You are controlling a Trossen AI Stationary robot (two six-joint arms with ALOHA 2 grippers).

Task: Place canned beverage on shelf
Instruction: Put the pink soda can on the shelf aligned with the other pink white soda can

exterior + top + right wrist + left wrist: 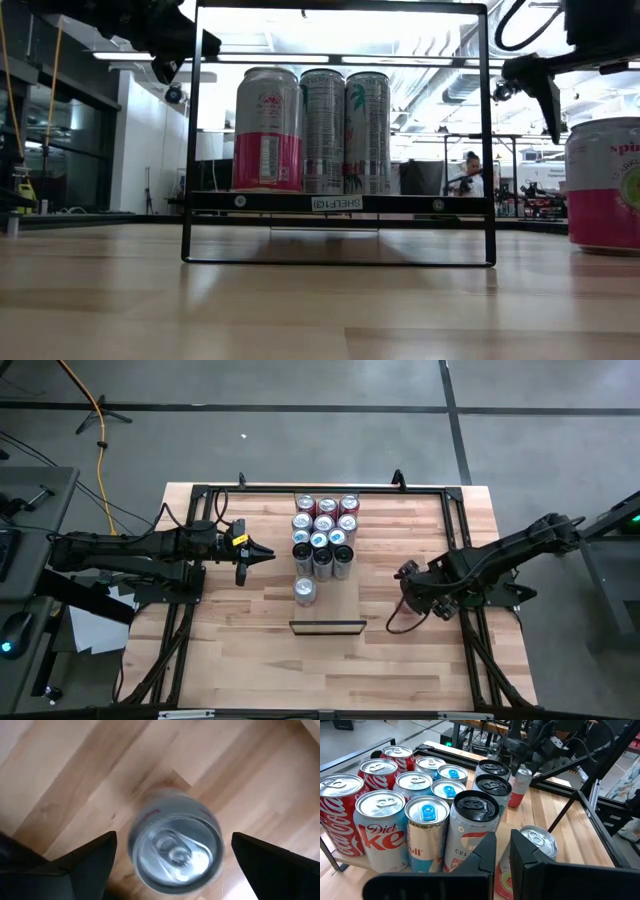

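Fingers [90, 855] of your right gripper [413, 586] stand wide apart, one on each side of a silver-topped can [175, 845]. That can stands upright on the butcher-block tabletop [240, 630], and neither finger touches it. Reading the overhead view as a clock face, this gripper hangs at 3 o'clock from the shelf [340, 605], clear of its edge, so the can under it is off the shelf.

Your left gripper [262, 552] sits at 9 o'clock from the shelf. Its fingers [485, 855] are pressed together on nothing, pointing toward the cans.

Count the shelf stock as thirteen cans:
- The packed block [322, 530] at the shelf's 12 o'clock end holds twelve, in four rows of three. Three are red Coca-Cola, one is Diet Coke, three have blue tabs, three have black lids, and two are plain silver-topped.
- One lone can [304, 590] stands at 6 o'clock from that block, apart from it, near the shelf's 9 o'clock edge.

With the can beneath your right gripper, that makes fourteen in all.

The shelf's dark strip [327, 626] runs along its 6 o'clock end — no can stands on it.
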